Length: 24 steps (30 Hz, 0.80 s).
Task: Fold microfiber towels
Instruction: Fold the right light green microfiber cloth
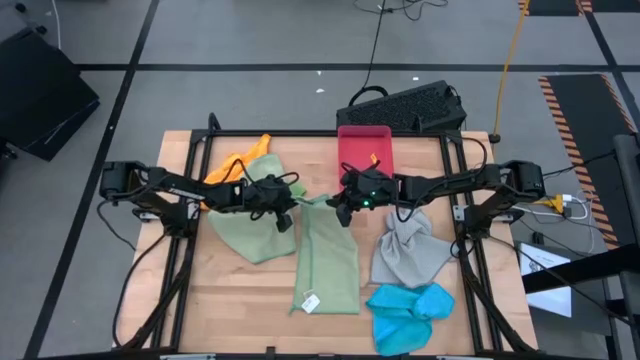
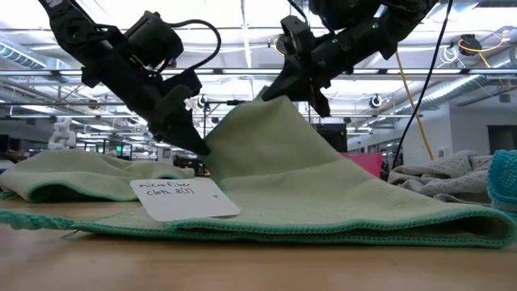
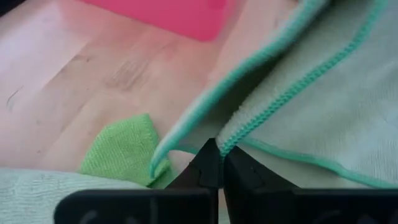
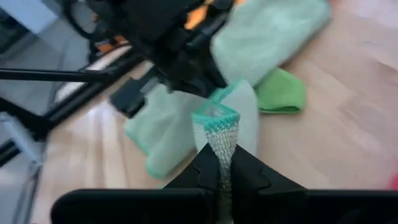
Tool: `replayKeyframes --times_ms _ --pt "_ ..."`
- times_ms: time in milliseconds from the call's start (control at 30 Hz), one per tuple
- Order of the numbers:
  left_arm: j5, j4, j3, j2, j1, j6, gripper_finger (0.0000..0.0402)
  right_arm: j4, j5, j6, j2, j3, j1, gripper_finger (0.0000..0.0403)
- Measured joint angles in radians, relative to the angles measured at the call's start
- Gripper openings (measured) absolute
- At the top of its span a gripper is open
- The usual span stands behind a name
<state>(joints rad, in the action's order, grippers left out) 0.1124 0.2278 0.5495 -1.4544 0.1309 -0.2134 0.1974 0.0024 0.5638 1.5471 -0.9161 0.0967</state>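
High view shows the sage towel (image 1: 328, 262) lying as a long strip on the table (image 1: 250, 300), just in front of the pink tray (image 1: 366, 148). Its long axis runs from the tray end toward the table's front edge, where a white label (image 1: 310, 301) lies on it.

Left gripper (image 1: 292, 205) is clenched on the strip's far left corner, beside the tray; the left wrist view shows its tips pinching the teal-stitched hem. Right gripper (image 1: 342, 208) is clenched on the far right corner, with cloth bunched between its tips in the right wrist view. Low view confirms that end is raised off the table, peaked between both grippers.

Judgement: the step in hand is straightening the far end of this strip and laying it flat. The next move calls for both grippers to let go of the raised end. A crooked end would skew a later fold.
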Motion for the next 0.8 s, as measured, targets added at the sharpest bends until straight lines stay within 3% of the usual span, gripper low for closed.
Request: replayKeyframes --times_ms 167,400,600,800 --pt "0.002 -0.017 0.000 0.000 0.000 -0.033 0.0007 -0.089 0.055 -0.011 0.000 0.000 0.000 0.0061" --pt "0.034 -0.044 0.000 0.000 0.001 -0.022 0.0004 -0.120 0.054 -0.064 0.000 0.000 0.000 0.0111" --pt "0.073 -0.045 0.000 0.000 0.006 -0.018 0.0013 -0.121 0.083 -0.095 0.000 0.000 0.000 0.0135" --pt "0.074 -0.043 0.000 0.000 0.034 -0.029 0.0004 -0.134 0.101 0.004 0.000 0.000 -0.006 0.0148"
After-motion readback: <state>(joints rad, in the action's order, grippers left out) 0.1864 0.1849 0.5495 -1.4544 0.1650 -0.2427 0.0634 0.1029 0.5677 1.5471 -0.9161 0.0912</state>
